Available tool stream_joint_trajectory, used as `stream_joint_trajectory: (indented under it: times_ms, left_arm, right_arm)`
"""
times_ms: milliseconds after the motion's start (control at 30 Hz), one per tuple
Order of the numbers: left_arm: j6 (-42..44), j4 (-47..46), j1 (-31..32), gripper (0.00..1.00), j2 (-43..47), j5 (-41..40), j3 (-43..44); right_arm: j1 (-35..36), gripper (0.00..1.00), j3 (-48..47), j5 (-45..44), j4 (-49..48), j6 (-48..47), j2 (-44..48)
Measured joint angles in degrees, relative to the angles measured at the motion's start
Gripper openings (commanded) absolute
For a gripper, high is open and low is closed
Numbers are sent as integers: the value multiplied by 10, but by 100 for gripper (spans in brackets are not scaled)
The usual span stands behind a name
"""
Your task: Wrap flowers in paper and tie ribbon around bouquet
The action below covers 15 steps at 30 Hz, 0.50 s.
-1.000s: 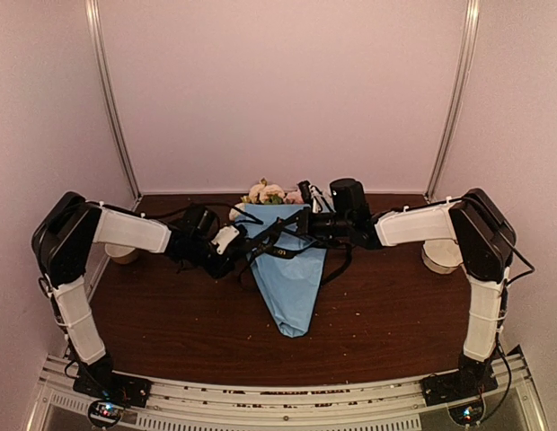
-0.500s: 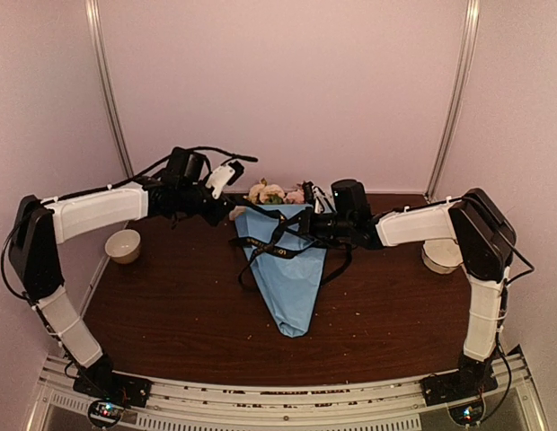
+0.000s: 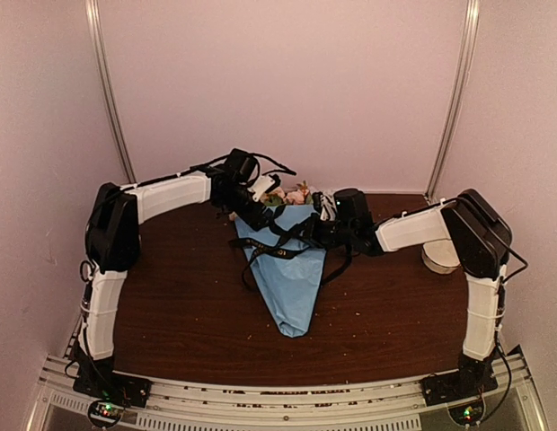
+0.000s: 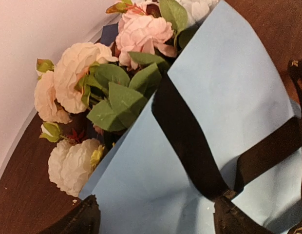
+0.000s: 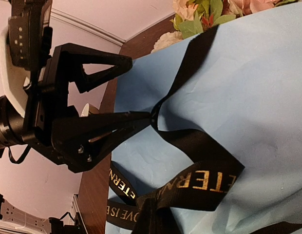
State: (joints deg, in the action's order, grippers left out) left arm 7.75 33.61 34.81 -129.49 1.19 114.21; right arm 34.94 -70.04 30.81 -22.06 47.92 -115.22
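Black ribbon [image 5: 204, 178] carries gold capitals — "ETERN" reads clearly, with "ISE" on a lower fold and the rest lost in twists. It crosses the light blue paper [image 4: 141, 190] of the bouquet [image 3: 293, 287], a cone lying on the dark wood counter [image 3: 171, 314] with its point toward the arm bases. The cone holds the flowers [image 4: 141, 34]: pink and cream heads with green leaves spilling from its far mouth. The left pincer [image 5: 141, 90] stands wide apart over the cone's upper left edge, gripping nothing, one fingertip [image 5: 141, 119] touching a ribbon fold. The right pincer [image 3: 307, 232] is clamped on the ribbon over the cone's middle. A pale bowl [image 3: 436, 262] sits partly hidden by the right arm — contents unseen.
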Motion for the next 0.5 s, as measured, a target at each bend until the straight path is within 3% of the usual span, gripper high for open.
stream_joint_trajectory:
  times_ms: [100, 233, 300, 500]
  left_arm:
    - [10, 1, 0, 90, 23, -18, -34]
    - [24, -14, 0, 72, 75, -21, -84]
    - [33, -30, 1, 68, 108, 0, -115]
    - [130, -115, 33, 76, 191, 95, -254]
  right_arm:
    - [-1, 0, 0, -8, 0, 8, -7]
    - [-3, 0, 0, -19, 5, 17, -17]
    - [-4, 0, 0, -24, 12, 19, -19]
    - [-7, 0, -6, -28, 40, 13, -24]
